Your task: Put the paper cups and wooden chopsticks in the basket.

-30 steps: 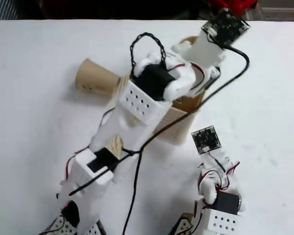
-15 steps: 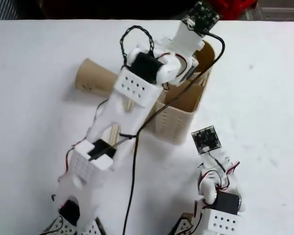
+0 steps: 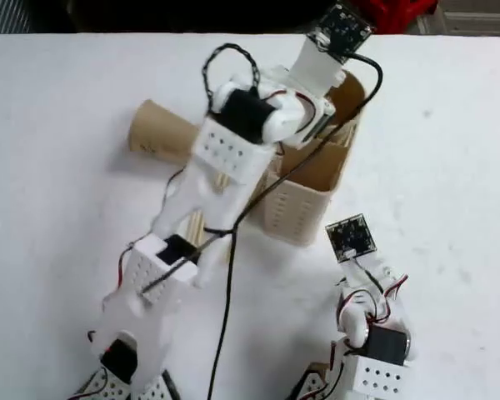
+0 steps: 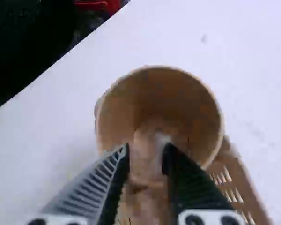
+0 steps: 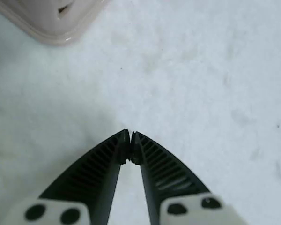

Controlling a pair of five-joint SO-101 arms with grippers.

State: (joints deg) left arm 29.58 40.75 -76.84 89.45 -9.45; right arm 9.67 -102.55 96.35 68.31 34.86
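Note:
A brown paper cup stands upright in the far corner of the beige basket. My left gripper is over the basket, its fingers closed on the cup's near wall. A second paper cup lies on its side on the table left of the basket, partly under the left arm. Wooden chopsticks lie on the table beneath that arm, mostly hidden. My right gripper is shut with nothing in it, low over bare table just in front of the basket's corner.
The white table has free room to the right of the basket and at the far left. A black cable hangs from the left arm across the basket's front. The table's far edge runs behind the basket.
The left arm has swung left and farther back. The right arm has stayed still.

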